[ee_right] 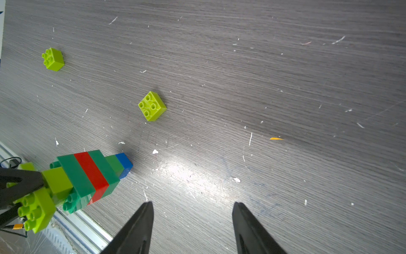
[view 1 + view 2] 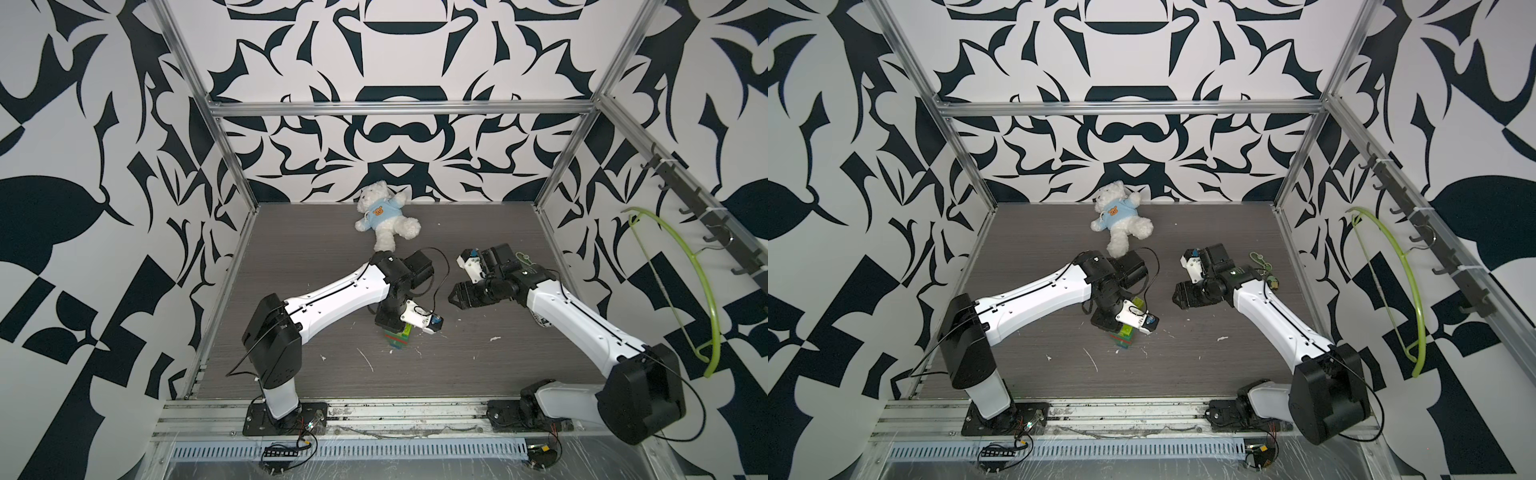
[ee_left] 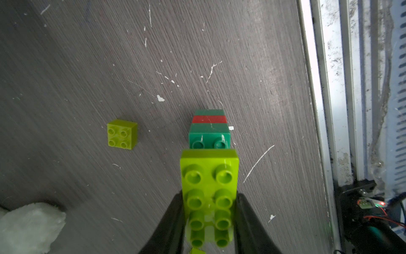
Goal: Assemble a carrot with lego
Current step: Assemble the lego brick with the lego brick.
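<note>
The carrot (image 1: 92, 176) points its blue tip down at the bench (image 2: 457, 365), midway between the side edges and nearer the front edge, with its lime-green top pinched in the left end effector (image 3: 208, 195). A loose lime-green brick (image 1: 152, 106) lies near it, studs up, and a second lime-green brick (image 1: 53, 59) lies farther off. The right end effector (image 1: 192, 203) hangs spread and empty beside the carrot, and a teddy bear (image 2: 384, 218) lies by the back edge.
</note>
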`<control>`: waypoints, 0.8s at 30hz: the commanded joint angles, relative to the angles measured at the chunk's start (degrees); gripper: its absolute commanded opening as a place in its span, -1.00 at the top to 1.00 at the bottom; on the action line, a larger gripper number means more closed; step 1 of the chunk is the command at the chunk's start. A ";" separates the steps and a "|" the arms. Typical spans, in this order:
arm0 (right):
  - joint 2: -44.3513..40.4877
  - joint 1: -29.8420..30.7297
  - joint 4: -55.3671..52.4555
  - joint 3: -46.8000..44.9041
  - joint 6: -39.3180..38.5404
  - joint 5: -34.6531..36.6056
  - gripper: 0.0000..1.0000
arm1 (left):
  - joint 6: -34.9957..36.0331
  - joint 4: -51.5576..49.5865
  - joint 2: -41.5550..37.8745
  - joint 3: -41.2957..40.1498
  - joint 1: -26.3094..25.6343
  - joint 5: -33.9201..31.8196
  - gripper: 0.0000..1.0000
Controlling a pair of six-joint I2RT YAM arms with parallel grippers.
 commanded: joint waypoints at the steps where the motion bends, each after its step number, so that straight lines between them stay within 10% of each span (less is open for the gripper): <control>1: -0.06 0.32 0.69 -0.58 -0.68 -0.77 -0.24 | -0.22 -0.84 -0.93 -1.07 0.35 1.24 0.71; 24: 0.16 0.48 0.56 -0.62 -0.82 -0.60 -0.24 | -2.33 -1.98 3.35 -4.34 -0.50 -0.04 0.74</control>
